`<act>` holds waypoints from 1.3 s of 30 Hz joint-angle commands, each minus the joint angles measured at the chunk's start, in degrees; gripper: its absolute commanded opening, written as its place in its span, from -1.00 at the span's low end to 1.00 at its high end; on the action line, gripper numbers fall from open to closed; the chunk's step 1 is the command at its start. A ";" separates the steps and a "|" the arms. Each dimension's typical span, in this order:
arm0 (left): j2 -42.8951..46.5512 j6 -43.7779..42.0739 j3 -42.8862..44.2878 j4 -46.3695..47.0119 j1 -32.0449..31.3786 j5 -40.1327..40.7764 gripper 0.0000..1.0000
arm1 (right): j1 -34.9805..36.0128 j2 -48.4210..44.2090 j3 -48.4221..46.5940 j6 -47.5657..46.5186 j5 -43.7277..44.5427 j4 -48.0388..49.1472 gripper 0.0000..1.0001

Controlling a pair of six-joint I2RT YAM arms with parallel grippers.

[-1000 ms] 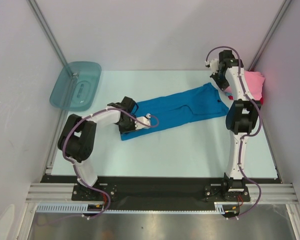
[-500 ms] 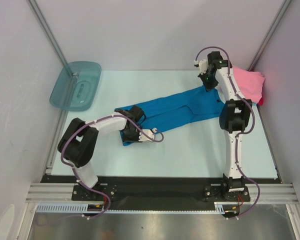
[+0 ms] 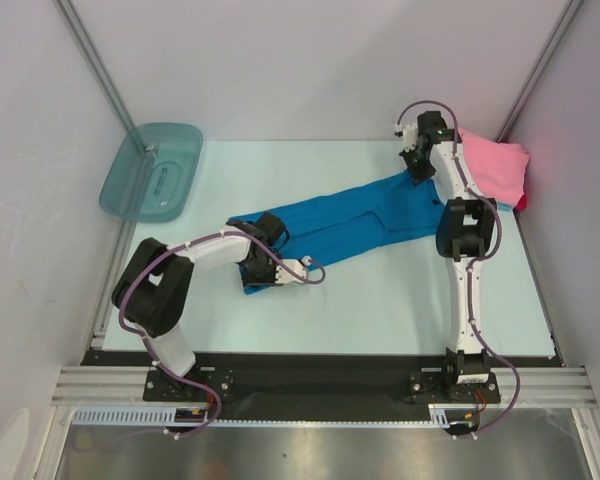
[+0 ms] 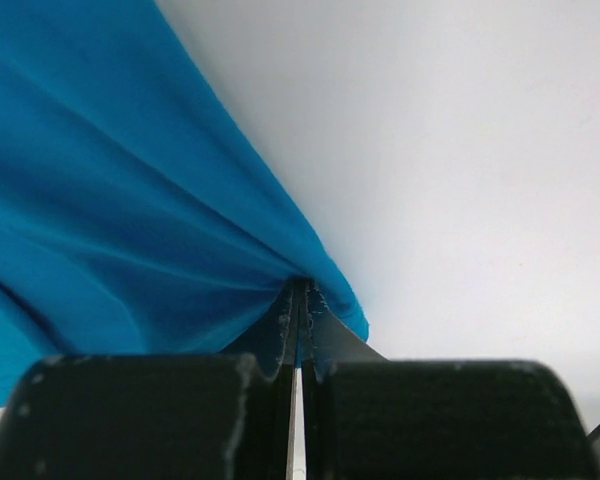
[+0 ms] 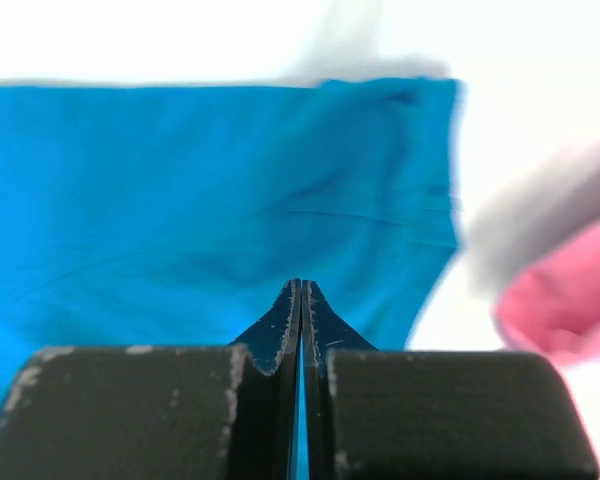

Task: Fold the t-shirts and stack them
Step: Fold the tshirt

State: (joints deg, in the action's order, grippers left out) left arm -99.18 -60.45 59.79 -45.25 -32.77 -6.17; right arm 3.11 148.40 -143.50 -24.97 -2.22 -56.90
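Lying across the worktop [image 3: 380,300], the blue t-shirt [image 3: 350,215] is gripped at one end by the left claw [image 4: 300,285], with the right claw [image 5: 300,285] empty above the other.

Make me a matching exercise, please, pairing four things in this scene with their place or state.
Things:
1. blue shirt
2. pink shirt
3. tub
4. left hand

Place or state:
A. far-left corner
B. shut on the blue shirt
C. far-right corner
D. stretched across the middle

Pairs: 1-D, 2-C, 3-A, 4-B
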 commanded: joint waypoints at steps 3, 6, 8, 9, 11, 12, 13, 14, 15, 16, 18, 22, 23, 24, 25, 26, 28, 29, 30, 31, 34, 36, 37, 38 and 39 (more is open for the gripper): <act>-2.69 -0.46 -1.96 -4.93 6.31 8.35 -0.99 | -1.88 -1.36 -2.75 1.59 0.99 2.15 -1.00; -2.87 -1.43 -1.17 -4.93 8.86 9.77 -0.99 | -1.97 -2.15 -2.84 1.59 1.08 2.15 -1.00; -2.95 -1.78 -0.30 -4.58 10.53 11.00 -0.99 | -1.97 -2.50 -2.75 1.51 0.81 2.15 -1.00; -3.48 -1.69 0.32 -4.49 11.06 11.36 -0.99 | -1.89 -2.76 -2.66 1.24 0.81 1.97 -1.00; -4.18 -1.34 2.68 -4.58 12.64 12.41 -0.99 | -1.80 -3.03 -2.22 1.07 0.90 1.89 -1.00; -4.79 -1.08 3.66 -4.67 13.26 12.68 -0.99 | -1.80 -3.20 -2.13 0.98 0.99 1.97 -1.00; -5.06 -1.08 4.62 -5.02 14.39 12.68 -1.00 | -1.80 -3.29 -2.05 0.89 1.08 1.80 -1.00; -5.15 -0.56 6.72 -5.19 14.93 12.59 -1.00 | -1.62 -3.38 -1.96 0.98 1.08 1.80 -1.00; -5.41 -0.38 7.79 -5.37 15.54 12.59 -0.99 | -1.53 -3.38 -1.87 0.89 0.81 1.62 -1.00; -5.33 -0.29 8.76 -5.54 15.81 12.76 -0.99 | -1.53 -3.47 -1.78 0.72 0.81 1.36 -1.00; -5.15 -0.46 11.39 -5.63 16.25 12.94 -0.99 | -1.10 -3.64 -1.34 0.28 0.81 1.18 -1.00; -5.06 0.85 17.72 -5.28 17.30 11.80 -0.99 | -0.39 -3.91 -0.20 -0.34 0.81 1.01 -0.98; -5.06 1.20 20.17 -5.02 17.39 11.63 -0.99 | -0.30 -3.73 -0.29 -0.25 0.81 0.92 -0.96; -5.06 1.38 21.06 -4.24 17.39 12.15 -0.99 | -0.22 -3.64 -0.11 -0.34 0.81 0.83 -0.95; -5.06 1.38 21.59 -3.27 17.39 12.76 -0.99 | 0.05 -3.64 -0.02 -0.34 0.73 0.74 -0.93; -4.98 1.21 21.95 -2.22 17.48 13.55 -0.99 | 0.14 -3.73 -0.02 -0.43 0.72 0.74 -0.92; -5.06 0.68 22.30 -1.50 17.48 14.09 -0.99 | 0.40 -3.73 -0.02 -0.43 0.81 0.57 -0.91; -5.15 0.59 22.47 -1.59 17.48 13.82 -0.99 | 0.40 -3.73 0.06 -0.43 0.99 0.57 -0.88; -5.24 0.59 22.30 -1.59 17.48 13.56 -0.99 | 0.49 -3.73 0.06 -0.52 1.08 0.57 -0.86; -5.06 0.42 22.13 -1.68 17.48 12.86 -0.99 | 0.58 -3.82 0.06 -0.52 1.25 0.57 -0.83; -4.45 -0.54 20.28 -1.85 17.48 11.72 -0.95 | 0.66 -4.08 0.42 -1.04 1.51 0.57 -0.67; -4.01 -1.16 18.53 -1.94 17.48 11.45 -0.87 | 0.66 -4.26 0.85 -1.31 1.87 0.57 -0.57; -3.92 -1.60 18.00 -2.29 17.48 10.84 -0.85 | 0.66 -4.43 0.86 -1.39 1.95 0.48 -0.52; -3.75 -1.78 17.38 -2.73 17.48 10.22 -0.82 | 0.58 -4.52 0.94 -1.48 2.13 0.65 -0.50; -3.83 -1.78 17.12 -3.86 17.48 9.61 -0.80 | 0.66 -4.61 0.94 -1.57 2.13 0.74 -0.49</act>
State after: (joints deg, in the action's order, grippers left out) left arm -104.86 -60.66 78.22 -46.98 -15.57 5.89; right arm 3.66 148.27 -142.71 -25.74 -0.91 -56.01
